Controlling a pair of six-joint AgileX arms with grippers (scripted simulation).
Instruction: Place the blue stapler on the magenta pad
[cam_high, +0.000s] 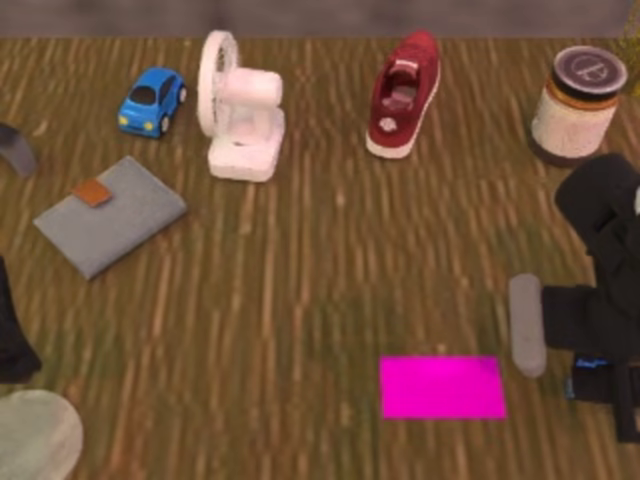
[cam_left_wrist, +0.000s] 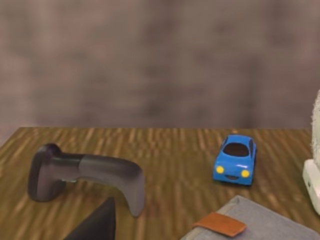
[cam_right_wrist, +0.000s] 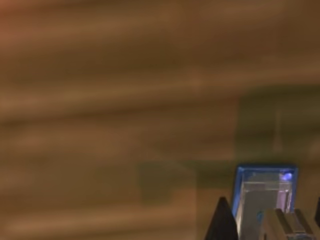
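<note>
- The blue stapler (cam_right_wrist: 264, 200), a small thing with a bright-blue rim around a grey metal base, shows in the right wrist view close under the camera, between the dark finger tips of the right gripper (cam_right_wrist: 270, 220). It looks held there, the fingers narrowed onto its sides, with the wooden table blurred beyond it.
- From above, only a sliver of blue shows under the right gripper (cam_high: 590, 375), just right of the magenta pad (cam_high: 442, 387), a flat, thin, plain rectangle.
- The pad is bare, so I'd judge the pick-up done, with the carry across and the set-down left.
- Its long axis seems to run along the gripper's line of sight; which end is the front I cannot tell.
- The grey oblong bar (cam_high: 527, 325) just beyond the pad's upper right corner is part of the right gripper.
- The left gripper (cam_left_wrist: 97, 225) sits parked far left of the pad, only one dark tip showing, so whether it is open I cannot tell.
</note>
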